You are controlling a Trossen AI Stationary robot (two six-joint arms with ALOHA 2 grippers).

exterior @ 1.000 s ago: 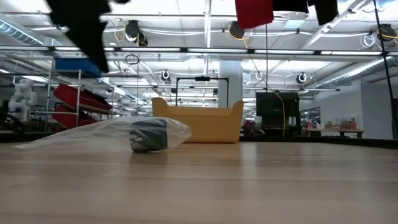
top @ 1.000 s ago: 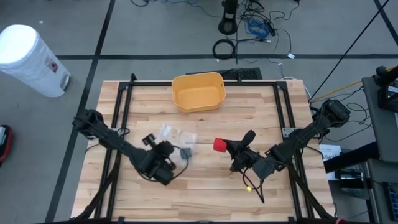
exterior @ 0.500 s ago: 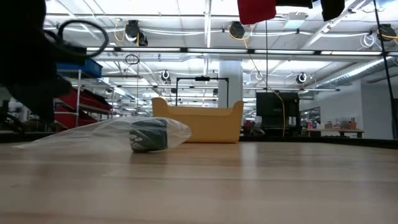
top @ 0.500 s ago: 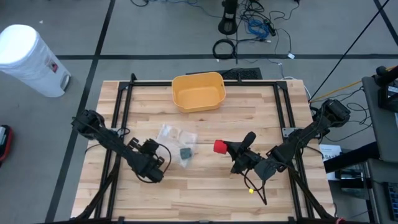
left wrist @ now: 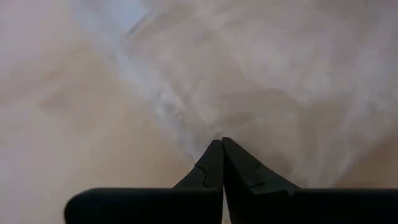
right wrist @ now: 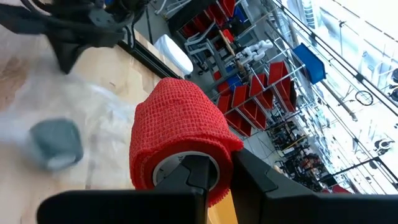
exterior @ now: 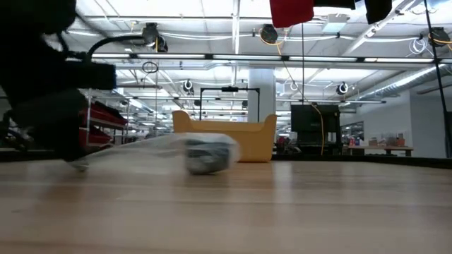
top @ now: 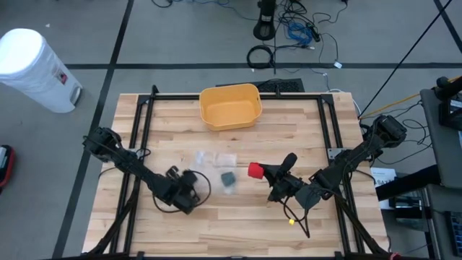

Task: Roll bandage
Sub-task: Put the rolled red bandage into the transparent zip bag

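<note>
A clear plastic bag (top: 214, 159) lies flat on the wooden table with a grey bandage roll (top: 228, 178) inside it; both also show in the low view (exterior: 206, 153). My left gripper (left wrist: 222, 144) is low at the table (top: 189, 191), shut at the bag's left end. My right gripper (top: 264, 173) is shut on a red bandage roll (top: 255, 170), held high above the table to the right of the bag (exterior: 292, 12). My left gripper has its shut fingertips (left wrist: 214, 155) on the bag's left edge (left wrist: 198, 138), where the plastic's creases run together. It comes steeply down from the table's left. The bag lies on the table; how many layers are pinched does not show. My right gripper holds the red roll at its open end (right wrist: 186, 163), one finger inside the white core and one outside on the wrapped wall (right wrist: 227, 146). The fingers come from the table's right. The roll is lifted clear of the table, lying on its side.
A yellow bin (top: 229, 106) stands at the table's far middle. A black frame (top: 144, 130) runs along the table's left, far and right sides. There is bare wood along the near edge (top: 231, 231).
My left gripper has come down from above the bag to table height, drawn back toward the left edge, then gone right again. The bag and its grey roll have slid a little toward the right edge. My right gripper has kept still.
</note>
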